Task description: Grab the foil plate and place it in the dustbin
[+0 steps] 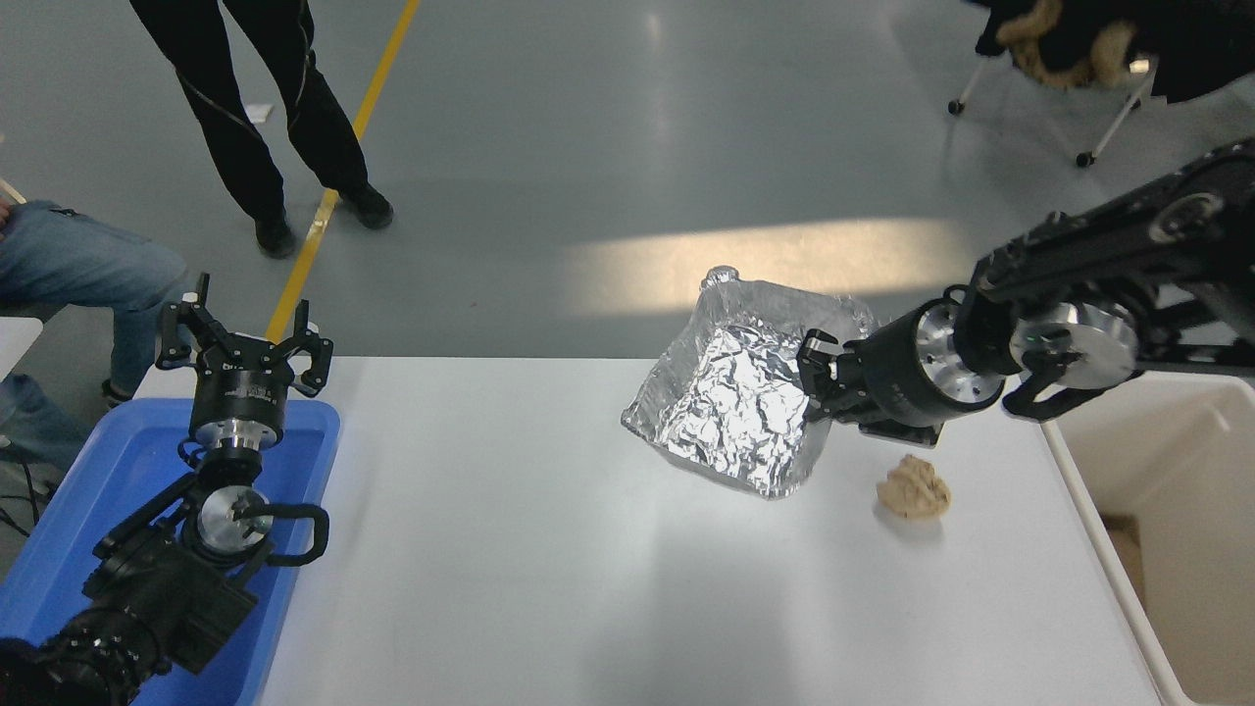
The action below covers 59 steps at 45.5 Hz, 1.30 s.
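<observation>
- Right gripper (816,378) is clamped on the right rim of the foil plate (740,407); plate is off the table (510,549), tilted, hanging out to the left of the gripper.
- Grip is on one thin foil edge only. Likely risk: the rim bends or tears and the plate slips out mid-carry.
- Plate sticks out far from the gripper, so a fast swing could make it flap and peel loose.
- Dustbin (1157,461) is at the table's right edge, well apart from the plate; arm has to carry it rightward over the rim. Risk: the low corner of the plate catches the near rim and drops on the table.
- Paper ball (914,487) lies on the table between plate and dustbin; a low pass could knock it.
- Releasing too early would land the plate on the table or the rim, not inside.
- Left gripper (245,338) is parked over the blue bin (93,490), fingers spread, holding nothing.
</observation>
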Available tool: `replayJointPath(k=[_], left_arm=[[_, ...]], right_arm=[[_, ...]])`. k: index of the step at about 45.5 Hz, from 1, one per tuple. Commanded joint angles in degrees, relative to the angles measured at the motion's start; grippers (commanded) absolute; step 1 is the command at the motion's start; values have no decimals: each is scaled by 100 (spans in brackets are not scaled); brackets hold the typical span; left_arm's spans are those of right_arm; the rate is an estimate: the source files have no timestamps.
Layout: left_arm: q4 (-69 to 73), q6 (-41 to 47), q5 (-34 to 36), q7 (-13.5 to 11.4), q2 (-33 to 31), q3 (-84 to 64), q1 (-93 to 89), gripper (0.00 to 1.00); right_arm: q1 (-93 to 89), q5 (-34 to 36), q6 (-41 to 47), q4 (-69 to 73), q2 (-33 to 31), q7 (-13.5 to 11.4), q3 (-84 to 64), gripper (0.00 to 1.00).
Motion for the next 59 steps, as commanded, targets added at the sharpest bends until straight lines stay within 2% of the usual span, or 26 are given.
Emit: replayJointPath(k=[1, 7, 13, 23, 38, 43, 50, 59], left_arm=[[2, 8, -1, -1, 0, 0, -1, 99], [2, -1, -1, -1, 0, 0, -1, 99], [-7, -1, -1, -1, 0, 0, 8, 99], [2, -1, -1, -1, 0, 0, -1, 99], [2, -1, -1, -1, 0, 0, -1, 99], [-7, -1, -1, -1, 0, 0, -1, 99], [-7, -1, -1, -1, 0, 0, -1, 99], [-7, -1, -1, -1, 0, 0, -1, 99]], right_arm=[[1557, -192, 1544, 143, -206, 5, -624, 0], [1760, -210, 1738, 135, -215, 5, -765, 0], [1489, -350, 1510, 82, -215, 5, -870, 0], [-294, -526, 43, -515, -478, 5, -1485, 0], [-3221, -412, -1830, -2308, -1462, -3, -1319, 0], [-4214, -228, -2155, -3072, -1831, -3, -994, 0], [-6130, 537, -2463, -4513, -2280, -3, -116, 0], [-8371, 573, -2498, -6113, -2350, -3, 1589, 0]])
